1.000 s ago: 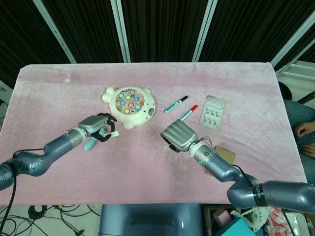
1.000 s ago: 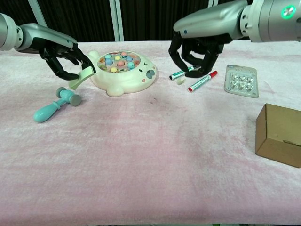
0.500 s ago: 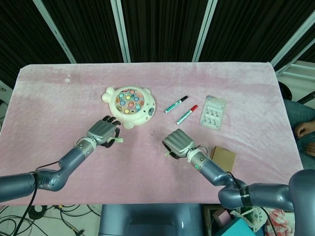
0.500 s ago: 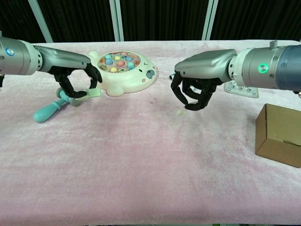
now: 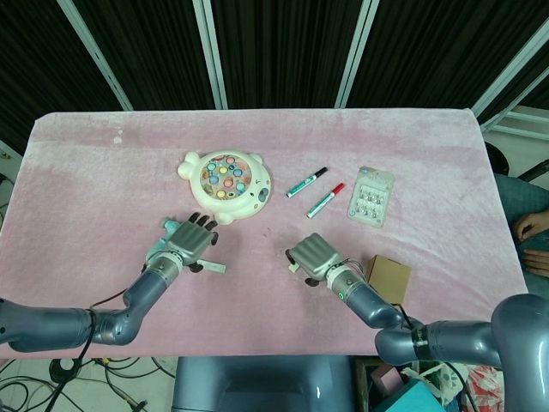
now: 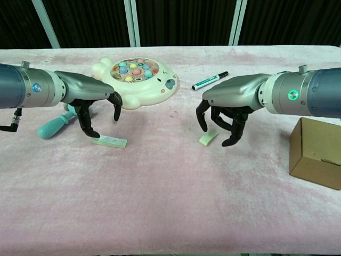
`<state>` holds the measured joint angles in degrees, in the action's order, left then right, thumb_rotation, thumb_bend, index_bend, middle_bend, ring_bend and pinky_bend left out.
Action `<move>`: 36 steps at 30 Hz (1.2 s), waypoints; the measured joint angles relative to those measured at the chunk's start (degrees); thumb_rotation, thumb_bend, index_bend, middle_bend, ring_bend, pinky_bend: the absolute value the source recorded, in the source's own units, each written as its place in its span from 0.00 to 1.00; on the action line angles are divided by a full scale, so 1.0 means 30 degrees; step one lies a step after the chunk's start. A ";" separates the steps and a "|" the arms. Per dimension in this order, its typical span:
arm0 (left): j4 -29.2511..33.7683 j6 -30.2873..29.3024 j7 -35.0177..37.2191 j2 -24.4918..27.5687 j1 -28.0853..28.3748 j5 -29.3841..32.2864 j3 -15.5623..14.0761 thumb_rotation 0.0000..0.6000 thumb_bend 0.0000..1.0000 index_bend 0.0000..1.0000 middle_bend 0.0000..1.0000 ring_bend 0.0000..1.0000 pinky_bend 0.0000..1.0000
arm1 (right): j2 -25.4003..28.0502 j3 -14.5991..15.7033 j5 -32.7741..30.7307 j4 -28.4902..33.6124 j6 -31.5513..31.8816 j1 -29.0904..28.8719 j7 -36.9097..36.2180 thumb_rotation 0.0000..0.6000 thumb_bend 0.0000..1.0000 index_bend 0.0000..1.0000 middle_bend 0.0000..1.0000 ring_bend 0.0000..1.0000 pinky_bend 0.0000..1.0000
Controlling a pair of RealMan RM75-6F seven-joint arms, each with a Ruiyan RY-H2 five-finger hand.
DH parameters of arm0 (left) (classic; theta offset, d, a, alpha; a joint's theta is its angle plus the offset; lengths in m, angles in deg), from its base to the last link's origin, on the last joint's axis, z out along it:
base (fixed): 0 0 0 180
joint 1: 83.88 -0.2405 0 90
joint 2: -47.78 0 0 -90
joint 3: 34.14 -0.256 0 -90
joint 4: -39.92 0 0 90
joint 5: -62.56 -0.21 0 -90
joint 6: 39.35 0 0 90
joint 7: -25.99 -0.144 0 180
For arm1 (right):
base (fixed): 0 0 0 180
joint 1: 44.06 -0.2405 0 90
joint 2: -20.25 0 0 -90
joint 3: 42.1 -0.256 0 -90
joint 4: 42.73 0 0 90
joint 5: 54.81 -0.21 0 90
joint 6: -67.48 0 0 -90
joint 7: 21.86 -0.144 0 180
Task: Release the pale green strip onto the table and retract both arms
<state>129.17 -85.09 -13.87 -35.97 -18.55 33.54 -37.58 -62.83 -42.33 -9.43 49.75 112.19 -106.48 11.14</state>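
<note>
Comparing with half a second before: the pale green strip (image 6: 110, 141) had left the left hand (image 6: 96, 104) and lay flat on the desk (image 6: 170, 202); both hands had come down nearer the desk.
Right hand (image 6: 226, 109): it hovered palm down over the desk, fingers curled downward and apart, gripping nothing; a small pale scrap (image 6: 209, 138) lay on the cloth under its fingertips, and whether they touched it cannot be told.
Left hand: it was palm down with fingers spread and hanging, holding nothing; one fingertip reached down just beside the strip's left end, contact unclear.
Strip in the head view: it showed as a pale sliver (image 5: 213, 269) just beside the left hand (image 5: 187, 245), on its right side.
Cardboard box (image 6: 317, 152): it stood to the right of the right hand, apart from it.
Teal toy hammer (image 6: 53, 126): it lay behind the left arm, partly hidden.
Farther back: the fishing-game toy (image 6: 139, 80), then a green marker (image 6: 209, 81), a red marker (image 5: 326, 199) and a blister pack (image 5: 371, 195).
</note>
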 measured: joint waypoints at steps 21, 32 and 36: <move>0.4032 -0.2312 0.5377 0.4714 -0.2610 -0.4823 0.2642 1.00 0.15 0.06 0.01 0.00 0.00 | 0.8777 -0.1158 0.0166 0.4798 0.2867 0.2461 -0.2504 1.00 0.13 0.10 0.26 0.39 0.22; 0.6985 -1.0102 0.4774 0.7468 -0.8139 -1.0333 -0.0307 1.00 0.15 0.05 0.00 0.00 0.00 | 1.0250 0.0772 0.6046 0.4633 1.0987 0.9691 -0.6331 1.00 0.13 0.01 0.21 0.36 0.19; 0.6607 -1.3010 0.6234 0.7654 -1.1119 -1.3017 -0.1698 1.00 0.15 0.05 0.00 0.00 0.00 | 0.9408 0.1580 0.7893 0.3003 1.4555 1.2712 -0.7731 1.00 0.13 0.01 0.21 0.35 0.19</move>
<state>148.99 -124.12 4.83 -13.00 -51.91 -5.51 -42.67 -34.60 -37.59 14.25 58.76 155.86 -68.34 -12.05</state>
